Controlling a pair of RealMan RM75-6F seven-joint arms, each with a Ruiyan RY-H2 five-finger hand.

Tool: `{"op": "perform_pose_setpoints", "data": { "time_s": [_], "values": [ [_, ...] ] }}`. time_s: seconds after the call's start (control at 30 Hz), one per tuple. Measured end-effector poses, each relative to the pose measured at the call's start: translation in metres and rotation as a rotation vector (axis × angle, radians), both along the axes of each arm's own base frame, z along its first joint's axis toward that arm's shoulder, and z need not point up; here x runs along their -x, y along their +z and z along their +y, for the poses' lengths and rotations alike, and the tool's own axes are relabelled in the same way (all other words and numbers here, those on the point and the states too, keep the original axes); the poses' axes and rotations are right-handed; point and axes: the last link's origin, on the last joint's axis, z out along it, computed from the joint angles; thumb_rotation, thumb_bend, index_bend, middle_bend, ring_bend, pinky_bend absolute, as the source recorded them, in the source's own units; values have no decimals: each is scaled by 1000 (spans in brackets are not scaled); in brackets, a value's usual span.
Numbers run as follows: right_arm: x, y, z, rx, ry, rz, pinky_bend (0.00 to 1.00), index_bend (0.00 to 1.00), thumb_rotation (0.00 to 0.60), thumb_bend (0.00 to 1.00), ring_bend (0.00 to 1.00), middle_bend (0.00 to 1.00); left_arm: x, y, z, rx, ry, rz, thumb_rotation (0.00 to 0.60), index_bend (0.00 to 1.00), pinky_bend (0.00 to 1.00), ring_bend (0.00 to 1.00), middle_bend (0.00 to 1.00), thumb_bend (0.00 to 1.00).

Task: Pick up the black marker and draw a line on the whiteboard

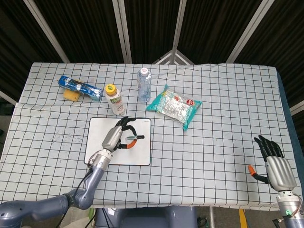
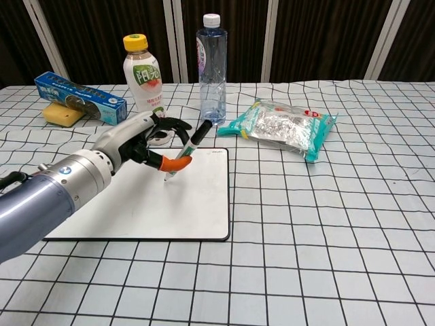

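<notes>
My left hand (image 1: pixel 118 137) (image 2: pixel 143 140) pinches the black marker (image 2: pixel 187 149) (image 1: pixel 133 138) over the right part of the whiteboard (image 1: pixel 97 152) (image 2: pixel 197 204). The marker leans with its cap end up and to the right, and its tip points down at the board. I cannot tell whether the tip touches the surface. No drawn line shows on the board. My right hand (image 1: pixel 275 166) hangs open near the table's front right corner, far from the board, and appears only in the head view.
A yellow-capped drink bottle (image 2: pixel 145 79) and a clear water bottle (image 2: pixel 212 68) stand just behind the board. A teal snack bag (image 2: pixel 284 126) lies to the right. A blue box (image 2: pixel 79 97) and a yellow sponge (image 2: pixel 62 113) sit at the back left.
</notes>
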Motion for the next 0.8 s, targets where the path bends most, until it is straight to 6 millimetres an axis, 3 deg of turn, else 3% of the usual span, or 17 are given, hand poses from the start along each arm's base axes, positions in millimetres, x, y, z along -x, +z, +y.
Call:
{"op": "perform_pose_setpoints", "data": {
  "time_s": [0.4,0.8],
  "values": [
    [0,-1,0,-3,-7,-11,0,0,600,350,0,0,24,7,7,-11,18,46,600,662,66,17,143,551],
    [-1,-1,1,-5,-6,-11,0,0,600,350,0,0,67,40,14,-81,61,123,600,669,66,17,149,551]
  ]
}}
